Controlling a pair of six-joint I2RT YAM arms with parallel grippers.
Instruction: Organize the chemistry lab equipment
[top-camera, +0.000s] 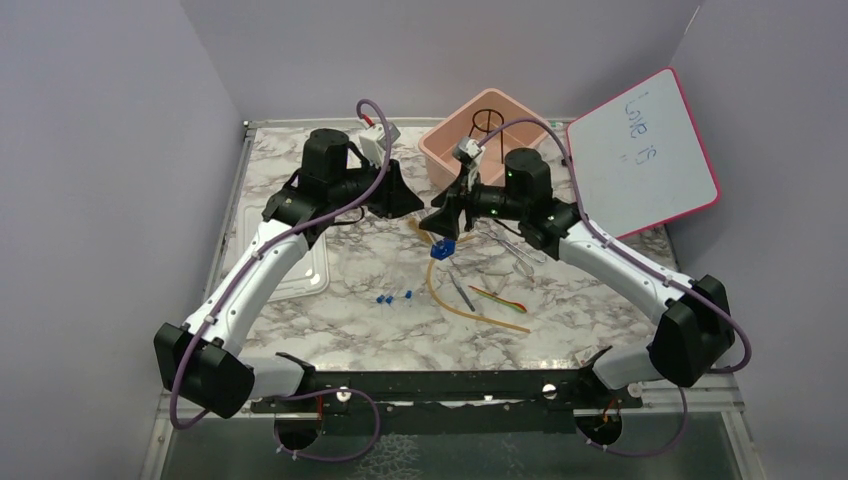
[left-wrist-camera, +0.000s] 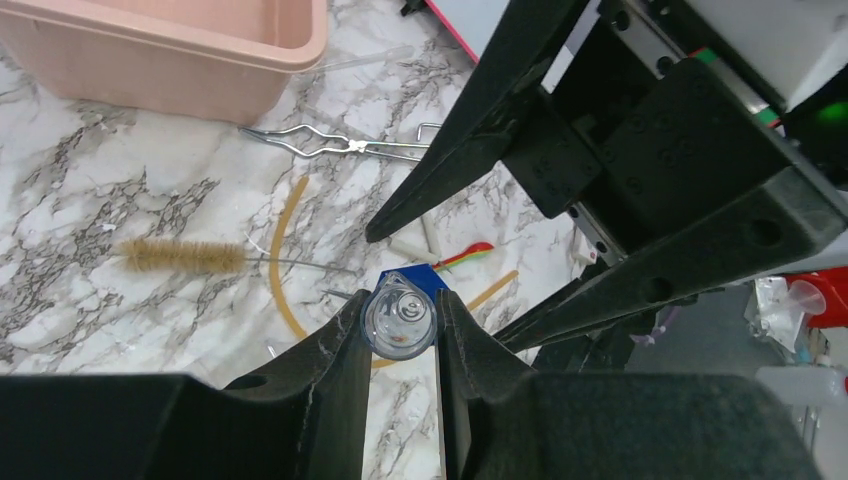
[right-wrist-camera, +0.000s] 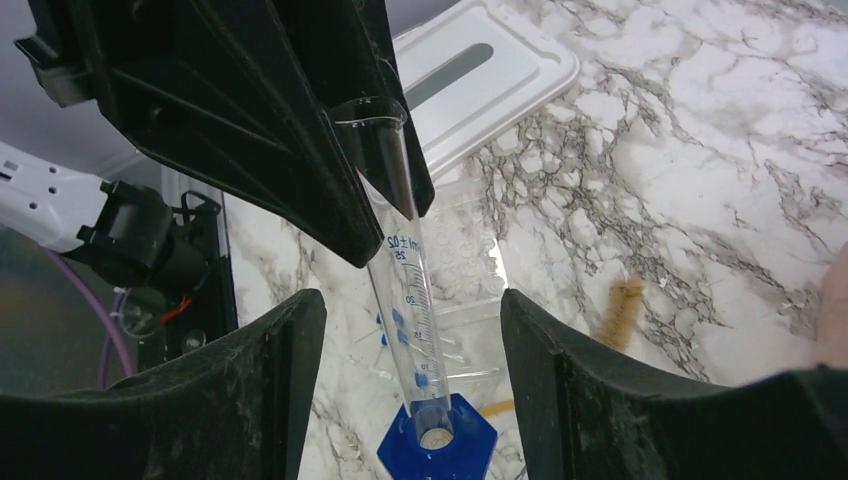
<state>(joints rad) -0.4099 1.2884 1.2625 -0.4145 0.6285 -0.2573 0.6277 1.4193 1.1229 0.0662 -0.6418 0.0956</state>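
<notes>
Left gripper (left-wrist-camera: 402, 305) is clamping the graduated cylinder (right-wrist-camera: 405, 280) at frame centre, right gripper (right-wrist-camera: 410, 300) is straddling it wide apart; likely stowing step, next needs an upright carry into the pink bin (top-camera: 445, 165).

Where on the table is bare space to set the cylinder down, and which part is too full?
Bare marble lies between the white lid and the small blue pieces, and from those pieces forward to the black base rail. The centre is crowded: tan tube, tongs and spatula lie around the graduated cylinder in the left gripper.
</notes>
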